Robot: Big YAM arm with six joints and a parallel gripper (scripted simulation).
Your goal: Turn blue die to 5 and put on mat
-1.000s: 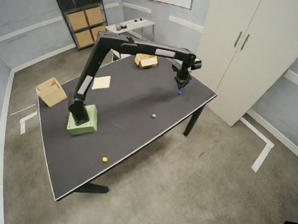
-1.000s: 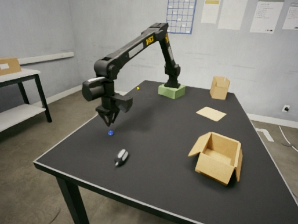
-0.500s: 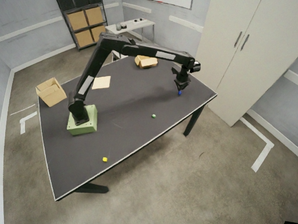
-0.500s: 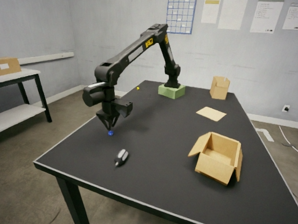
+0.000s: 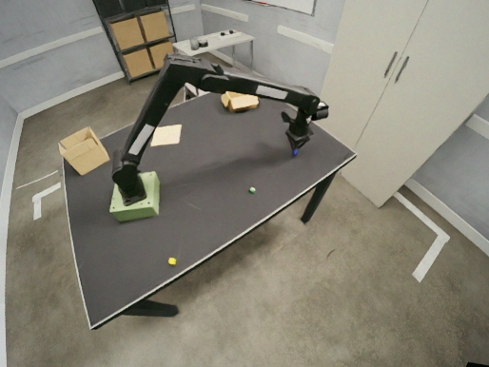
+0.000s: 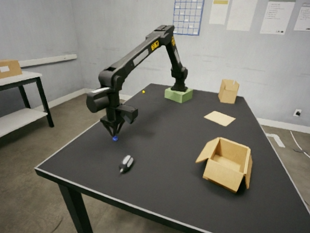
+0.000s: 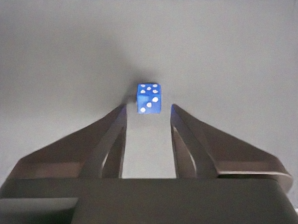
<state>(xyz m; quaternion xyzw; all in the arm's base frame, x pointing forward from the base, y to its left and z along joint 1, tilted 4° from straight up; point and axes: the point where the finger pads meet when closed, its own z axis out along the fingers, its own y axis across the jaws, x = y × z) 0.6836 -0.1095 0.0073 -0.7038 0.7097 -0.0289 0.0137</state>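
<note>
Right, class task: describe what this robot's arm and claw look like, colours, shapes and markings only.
The arm is matte black, built of long boxy links with rounded joints. Pale grey rectangular panels run along the links, and small yellow markings sit near the elbow. It stands on a light green block. The claw has two dark, wedge-shaped fingers tapering to narrow tips. No loose cables show.

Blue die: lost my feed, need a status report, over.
End effector open, holding nothing, low over the table. Blue die just beyond the fingertips, flat on the table, not on the mat. Nothing in the way.
</note>
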